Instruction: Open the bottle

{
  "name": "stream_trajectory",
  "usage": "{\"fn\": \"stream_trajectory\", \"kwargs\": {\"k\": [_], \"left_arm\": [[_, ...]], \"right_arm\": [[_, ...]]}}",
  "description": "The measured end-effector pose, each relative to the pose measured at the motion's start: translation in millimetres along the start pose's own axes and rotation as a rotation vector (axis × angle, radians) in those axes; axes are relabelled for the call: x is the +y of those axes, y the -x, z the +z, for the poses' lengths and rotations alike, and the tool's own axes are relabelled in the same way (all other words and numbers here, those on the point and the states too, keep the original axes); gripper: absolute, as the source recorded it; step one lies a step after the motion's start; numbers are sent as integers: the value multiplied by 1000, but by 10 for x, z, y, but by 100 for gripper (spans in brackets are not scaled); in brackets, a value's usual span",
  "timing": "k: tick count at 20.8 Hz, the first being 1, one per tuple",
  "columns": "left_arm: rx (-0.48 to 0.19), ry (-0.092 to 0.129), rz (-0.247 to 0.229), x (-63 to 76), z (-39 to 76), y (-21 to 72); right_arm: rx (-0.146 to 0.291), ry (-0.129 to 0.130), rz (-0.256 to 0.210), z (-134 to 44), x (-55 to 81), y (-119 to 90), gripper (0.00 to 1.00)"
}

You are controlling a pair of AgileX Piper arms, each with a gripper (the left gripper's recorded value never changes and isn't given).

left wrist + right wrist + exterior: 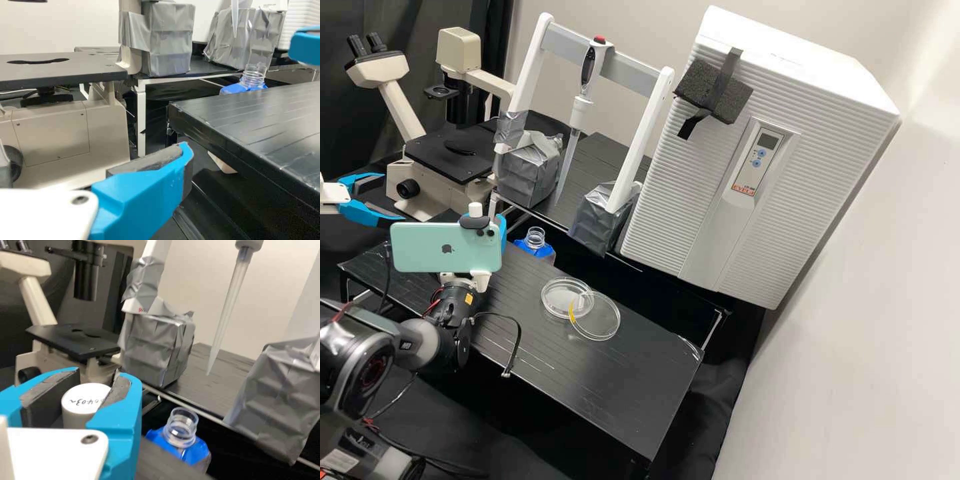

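Since the white cap (85,401) sits clamped in your right gripper (86,384) away from the bottle (181,432), whose neck is bare, behind the black bench (620,373), opening looks done. Left gripper (368,197) jaws apart, beside the microscope (433,167).

Bright, even room light washes the white cabinet (747,167), which casts a faint shadow on the right wall (887,333). The black worktop (633,380) shows pale sheen along its grooves. The rim of the bottle (181,426) glints. Deep shadow lies beneath the worktop.
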Motion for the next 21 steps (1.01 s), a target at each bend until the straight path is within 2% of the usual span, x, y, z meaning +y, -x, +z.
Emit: {"fn": "stream_trajectory", "kwargs": {"k": [4,11,21], "left_arm": [[-1,-4,5,15,-5,-11],[-3,-10,14,41,-13,-30],[-3,-10,14,41,-13,-30]], "right_arm": [[-14,-2,-35,49,-56,76,0],[-59,-14,-55,146,-104,102,0],[-54,-19,-88,140,-163,78,0]]}}
